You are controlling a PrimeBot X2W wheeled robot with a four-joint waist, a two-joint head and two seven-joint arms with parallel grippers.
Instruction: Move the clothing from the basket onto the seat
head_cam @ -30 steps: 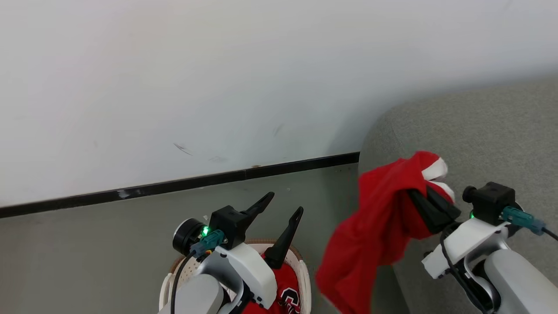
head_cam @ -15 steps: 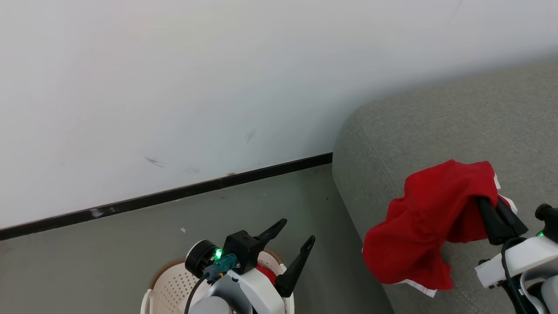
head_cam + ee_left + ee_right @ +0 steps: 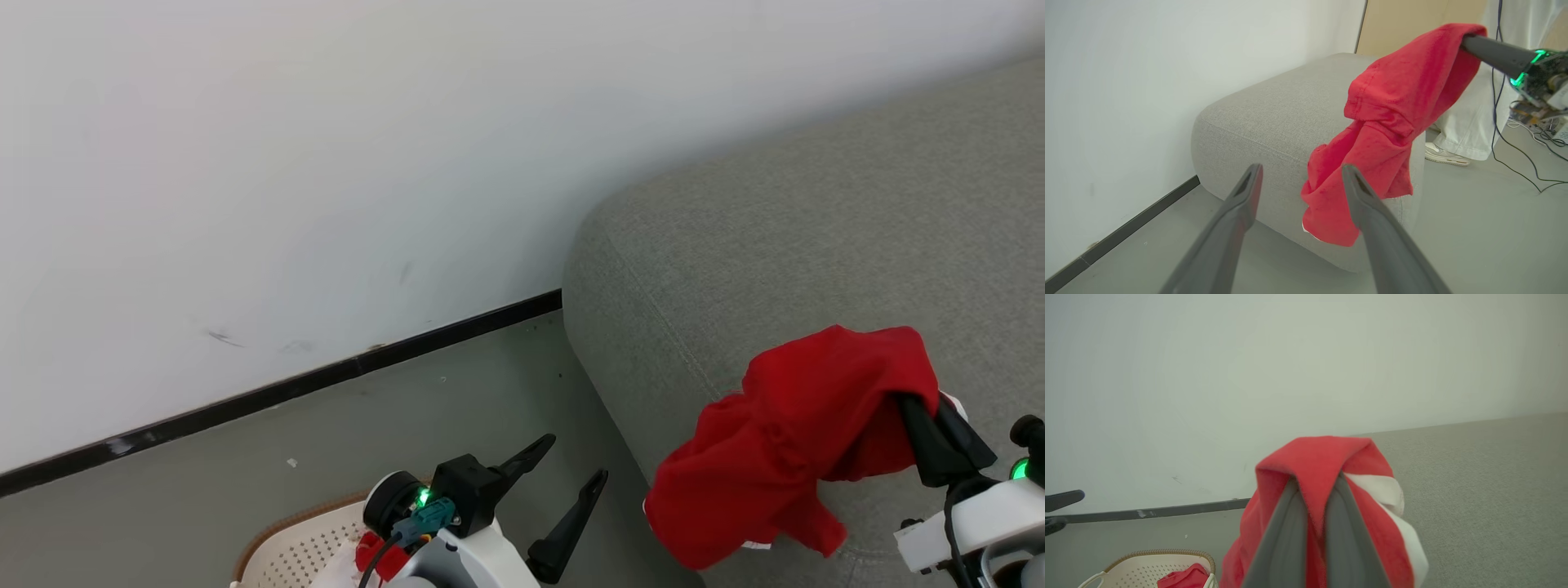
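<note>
A red garment [image 3: 792, 441] with white trim hangs from my right gripper [image 3: 908, 402], which is shut on its top fold above the corner of the grey seat [image 3: 816, 229]. Its lower part dangles past the seat edge [image 3: 1274, 110]. In the right wrist view the fingers [image 3: 1294, 514] pinch the red cloth [image 3: 1314, 457]. My left gripper [image 3: 576, 457] stands open and empty above the cream basket [image 3: 286, 547]. More red clothing [image 3: 1182, 577] lies inside the basket [image 3: 1147, 559]. From the left wrist, the open left gripper [image 3: 1301, 167] points at the hanging garment [image 3: 1384, 122].
A white wall with a black baseboard [image 3: 326, 376] runs behind the grey floor [image 3: 490, 408]. A person's pale trouser leg and shoe [image 3: 1466, 122] stand beyond the seat, with dark cables [image 3: 1523, 163] on the floor there.
The head camera has swung towards the seat. My right gripper has carried the red garment from beside the seat to above its corner. The left gripper stays open over the basket.
</note>
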